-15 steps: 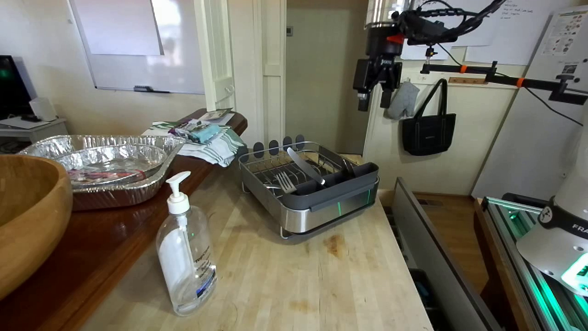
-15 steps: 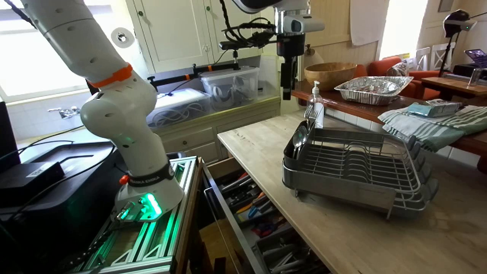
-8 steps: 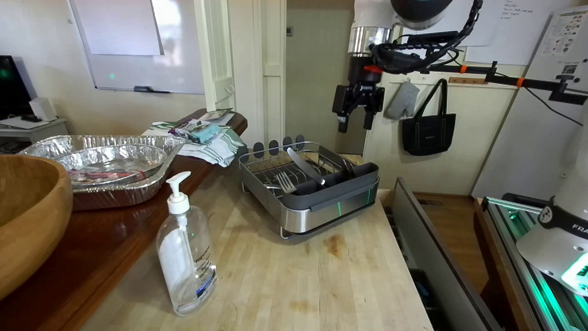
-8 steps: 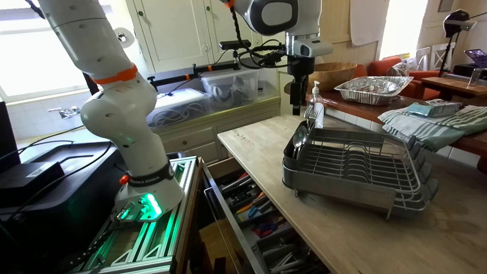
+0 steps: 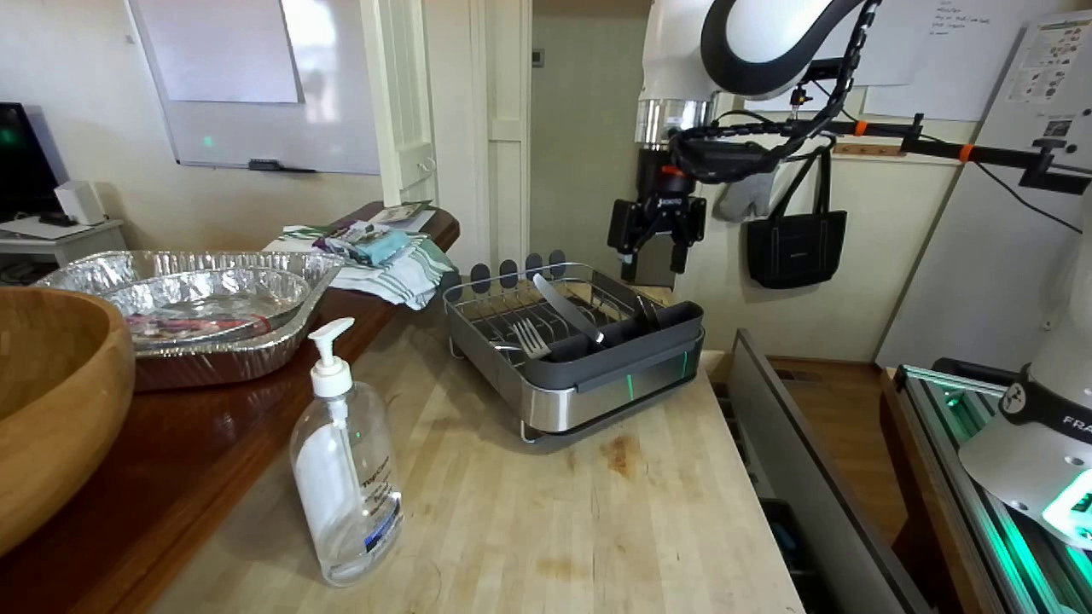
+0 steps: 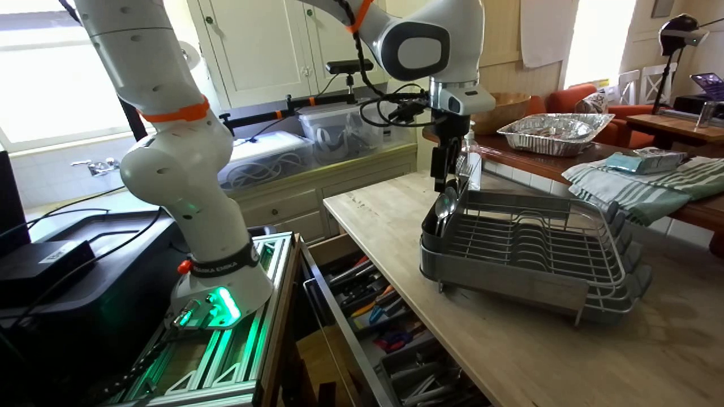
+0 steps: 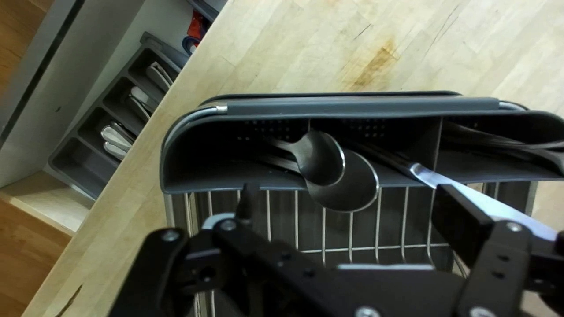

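Note:
My gripper (image 5: 653, 264) is open and empty, pointing down above the cutlery holder of the dish rack. It also shows above the spoons in an exterior view (image 6: 440, 185). In the wrist view, the fingers (image 7: 350, 193) are spread wide to either side of a small spoon (image 7: 321, 156) and a larger spoon (image 7: 352, 196). Both spoons lean bowl up in the dark grey cutlery holder (image 7: 361, 108). A knife (image 7: 465, 193) leans beside them, passing behind the right finger. A fork (image 5: 531, 339) stands in the holder's far compartment. Contact with any cutlery does not show.
The metal dish rack (image 6: 509, 285) stands on the wooden counter (image 5: 546, 529). A drawer (image 6: 350, 333) with cutlery trays is open beside it. A pump bottle (image 5: 345, 486) stands on the counter. A wooden bowl (image 5: 60, 392), foil trays (image 5: 230, 362) and towels (image 5: 384, 277) lie on the ledge.
My gripper has come down toward the cutlery holder and shifted sideways to over the spoons. The fingers stay open. The rack and cutlery have not moved.

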Available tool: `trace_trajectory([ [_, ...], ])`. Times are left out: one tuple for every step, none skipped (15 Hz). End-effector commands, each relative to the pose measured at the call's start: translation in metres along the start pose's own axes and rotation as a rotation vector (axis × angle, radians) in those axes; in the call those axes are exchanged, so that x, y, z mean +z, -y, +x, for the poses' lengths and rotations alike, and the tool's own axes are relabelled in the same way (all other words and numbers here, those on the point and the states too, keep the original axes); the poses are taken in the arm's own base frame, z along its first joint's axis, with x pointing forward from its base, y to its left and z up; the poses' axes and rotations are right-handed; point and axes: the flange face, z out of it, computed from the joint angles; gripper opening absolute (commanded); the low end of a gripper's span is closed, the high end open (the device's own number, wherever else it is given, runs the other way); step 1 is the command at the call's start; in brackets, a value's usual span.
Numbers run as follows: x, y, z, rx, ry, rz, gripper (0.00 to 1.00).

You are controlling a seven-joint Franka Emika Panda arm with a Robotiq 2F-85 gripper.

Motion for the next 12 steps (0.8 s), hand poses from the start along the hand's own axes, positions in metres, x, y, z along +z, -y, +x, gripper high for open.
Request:
trace_trajectory([
  [0.018,0.007,0.004,0.049,-0.012,0.026,1.0],
  [0.022,0.009,0.004,0.051,-0.012,0.028,1.0],
  [0.025,0.011,0.004,0.054,-0.013,0.026,1.0],
  [0.029,0.012,0.005,0.054,-0.011,0.024,1.0],
  [0.032,0.013,0.005,0.056,-0.009,0.021,1.0],
  [0.035,0.014,0.005,0.057,-0.005,0.017,1.0],
  [0.038,0.014,0.004,0.057,0.0,0.013,1.0],
  [0.04,0.015,0.004,0.057,0.004,0.01,1.0],
  [0.042,0.015,0.004,0.056,0.008,0.006,1.0],
  [0.044,0.016,0.004,0.057,0.012,0.002,1.0],
  [0.046,0.016,0.003,0.057,0.015,-0.002,1.0],
  [0.048,0.016,0.003,0.058,0.018,-0.005,1.0],
])
